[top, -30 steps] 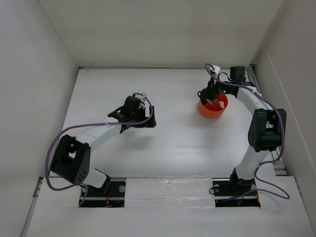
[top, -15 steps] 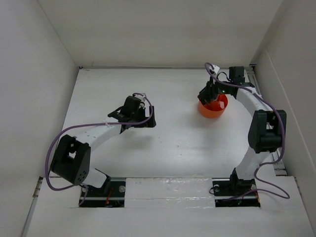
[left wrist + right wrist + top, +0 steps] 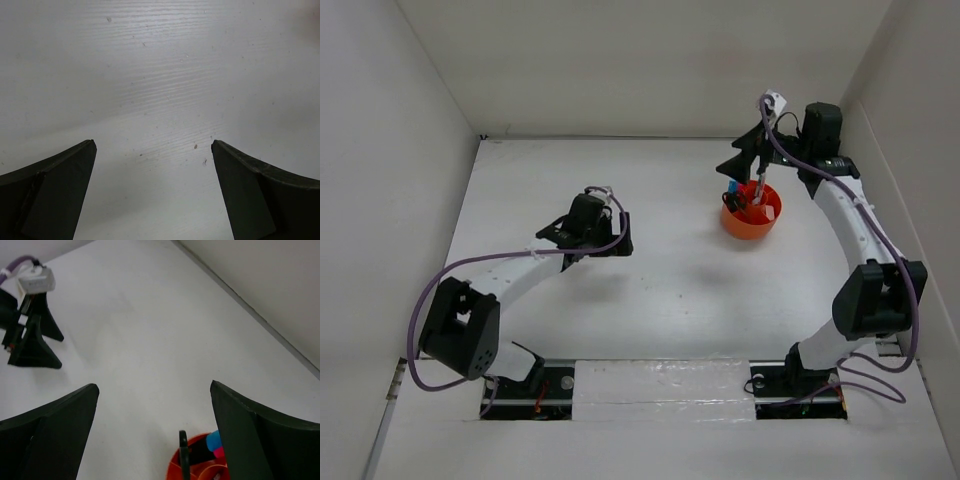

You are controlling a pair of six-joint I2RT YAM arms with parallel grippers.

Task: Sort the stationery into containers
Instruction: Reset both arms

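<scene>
The orange tub (image 3: 751, 222) stands on the table at the far right, with stationery upright inside it. In the right wrist view the tub (image 3: 197, 466) shows a black scissors handle (image 3: 183, 450), a blue marker cap (image 3: 215, 439) and a pink tip (image 3: 219, 452). My right gripper (image 3: 748, 155) hangs above the tub's far-left side, open and holding nothing (image 3: 152, 387). My left gripper (image 3: 592, 240) hovers over bare table at centre left, open and holding nothing (image 3: 153, 145).
White walls enclose the table (image 3: 670, 270) on the left, back and right. The tub sits near the right wall. The left gripper (image 3: 30, 340) shows at the far left of the right wrist view.
My right gripper has opened wide and lifted up and back from inside the tub, leaving the stationery in it. The left arm has barely moved.
</scene>
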